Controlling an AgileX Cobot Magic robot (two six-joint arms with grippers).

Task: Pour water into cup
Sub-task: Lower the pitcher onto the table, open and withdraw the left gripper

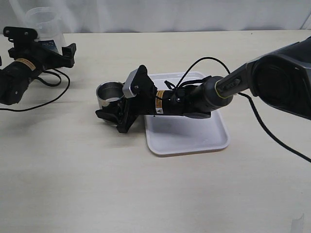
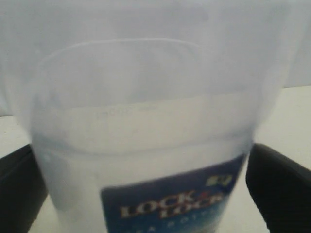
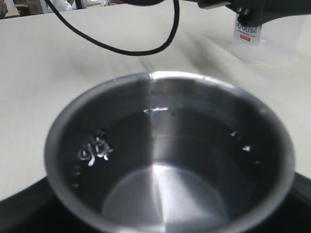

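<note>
The steel cup (image 1: 108, 92) stands on the table just left of the white tray. My right gripper (image 1: 114, 104) reaches across the tray and is shut on it, with black fingers (image 3: 19, 213) on both sides of the cup. The cup (image 3: 170, 160) fills the right wrist view, and bright glints inside look like clear water. The clear plastic container (image 1: 44, 22) with a blue label stands upright at the far left. My left gripper (image 1: 62, 49) straddles the container (image 2: 146, 145), open, with a slim gap beside one finger (image 2: 279, 187).
A white tray (image 1: 214, 141) lies right of the cup, under my right arm. Black cables (image 1: 53, 80) trail across the table by the left arm and over the tray (image 1: 194, 68). The clear container (image 3: 252, 39) shows far off in the right wrist view.
</note>
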